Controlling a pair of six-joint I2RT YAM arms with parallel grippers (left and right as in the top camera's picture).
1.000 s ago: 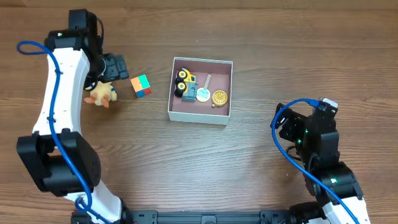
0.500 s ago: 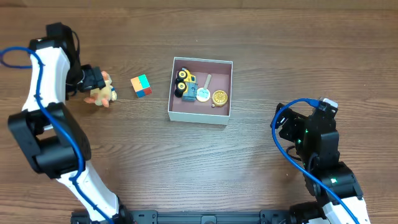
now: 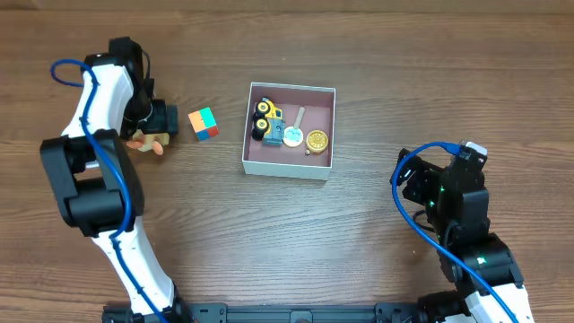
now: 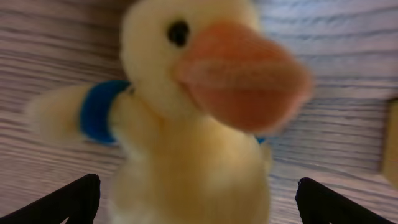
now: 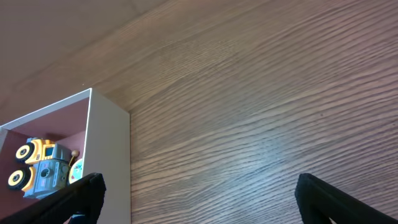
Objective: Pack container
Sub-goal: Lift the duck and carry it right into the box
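Note:
The container (image 3: 285, 168) is a square white box with a pink inside, at the table's middle; it holds a yellow toy truck (image 3: 265, 120), a white-blue disc (image 3: 293, 136) and a gold disc (image 3: 317, 140). A yellow plush duck (image 3: 148, 142) with an orange beak lies at the left. My left gripper (image 3: 156, 124) is open right over it. In the left wrist view the duck (image 4: 199, 112) fills the frame between the black fingertips (image 4: 74, 202), apart from them. My right gripper (image 3: 411, 179) is open and empty, right of the container. Its wrist view shows the container's wall (image 5: 111, 162) and the truck (image 5: 37, 171).
A multicoloured cube (image 3: 204, 124) lies between the duck and the container. Bare wood table (image 3: 359, 251) lies around the right arm, and shows in its wrist view (image 5: 249, 112).
My left arm swung out to the left and came back right, now set over the duck. The duck, cube, container and right arm have not moved.

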